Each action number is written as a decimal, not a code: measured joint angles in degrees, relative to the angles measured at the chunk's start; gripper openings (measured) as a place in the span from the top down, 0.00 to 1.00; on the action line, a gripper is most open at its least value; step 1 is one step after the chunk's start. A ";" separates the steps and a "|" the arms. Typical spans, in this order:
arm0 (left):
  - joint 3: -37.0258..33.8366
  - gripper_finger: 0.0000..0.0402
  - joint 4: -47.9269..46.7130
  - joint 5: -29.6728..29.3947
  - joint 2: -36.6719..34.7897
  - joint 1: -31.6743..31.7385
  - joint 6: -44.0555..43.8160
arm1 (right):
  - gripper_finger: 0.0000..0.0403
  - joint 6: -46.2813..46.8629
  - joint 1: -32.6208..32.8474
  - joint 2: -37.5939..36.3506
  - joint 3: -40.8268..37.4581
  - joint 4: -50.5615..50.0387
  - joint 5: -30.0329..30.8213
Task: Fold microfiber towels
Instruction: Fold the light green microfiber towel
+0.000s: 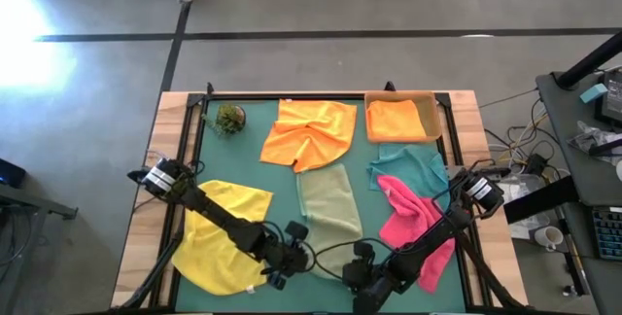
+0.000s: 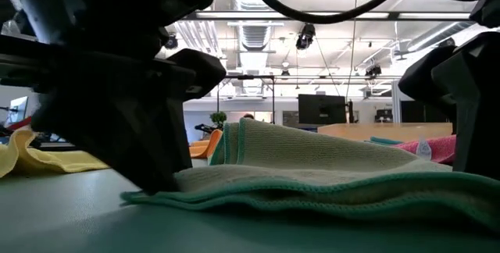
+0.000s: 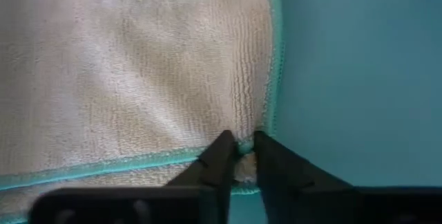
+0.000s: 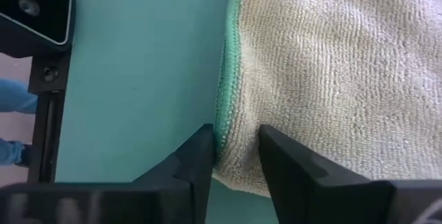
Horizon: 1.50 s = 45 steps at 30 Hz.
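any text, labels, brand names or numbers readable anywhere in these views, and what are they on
None can be read.
The olive green towel, which the left gripper and right gripper are closing on at its near corners, shows only plain weave and a teal hem, no tag.
The dark screen in the room behind the table shows nothing legible.
The clutter on the side desk is too small to read.

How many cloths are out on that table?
6. Yellow cloth front left, olive cloth at centre front, pink cloth right, teal cloth behind it, orange cloth at the back, another orange cloth in the tray. More could be hidden underneath.
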 joint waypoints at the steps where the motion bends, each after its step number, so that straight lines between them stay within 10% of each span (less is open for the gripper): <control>1: 0.00 0.95 0.06 -0.04 0.00 0.03 -0.03 | 0.77 0.04 -0.04 0.00 -0.02 -0.08 0.04; 10: -0.04 0.99 0.38 0.18 -0.95 0.06 -2.89 | 0.97 2.85 -0.14 -1.81 0.07 -0.56 -0.04; 32: 5.95 1.00 -6.57 11.30 -10.75 -4.40 -33.32 | 0.98 6.58 1.71 -5.16 18.86 -22.12 0.44; 45: 8.01 1.00 -24.06 -5.72 -12.67 -0.55 -34.51 | 0.98 11.86 -2.77 -5.20 20.09 -36.68 11.32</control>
